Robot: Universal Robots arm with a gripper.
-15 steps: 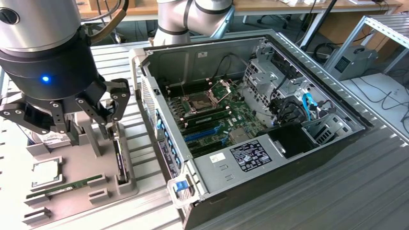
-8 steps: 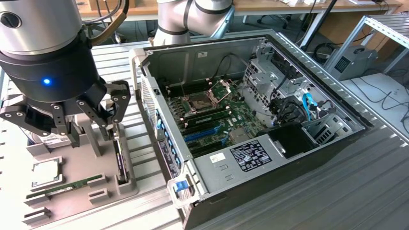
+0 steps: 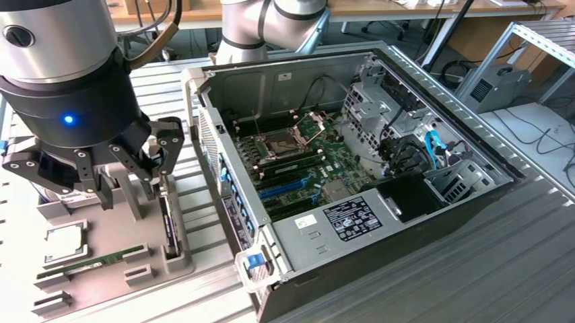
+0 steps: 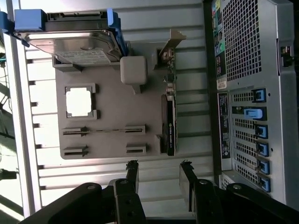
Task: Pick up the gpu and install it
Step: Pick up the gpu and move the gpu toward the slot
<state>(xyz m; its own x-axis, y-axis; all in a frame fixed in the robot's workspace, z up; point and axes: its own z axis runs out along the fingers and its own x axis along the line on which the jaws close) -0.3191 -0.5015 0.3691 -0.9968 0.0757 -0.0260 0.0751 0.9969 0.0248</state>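
Note:
The gpu [image 4: 169, 122] stands on its edge in a slot of the grey holder plate [image 4: 110, 116], with its black cooler face showing and its silver bracket [image 4: 170, 44] at one end. In the exterior view the gpu [image 3: 169, 225] is a thin dark card at the holder's side nearest the computer case. My gripper [image 3: 134, 180] hangs above the holder [image 3: 108, 232], a little over and beside the card. In the wrist view the gripper [image 4: 160, 173] is open, its two black fingertips [image 4: 133, 170] spread apart, nothing between them, and the card lies just beyond them.
The open computer case [image 3: 359, 168] lies at the exterior view's right, its motherboard [image 3: 297, 158] exposed; its rear panel [image 4: 247, 93] runs close beside the gpu. The holder also carries a hard drive [image 4: 70, 44], a square processor [image 4: 78, 101] and a memory stick [image 4: 103, 131].

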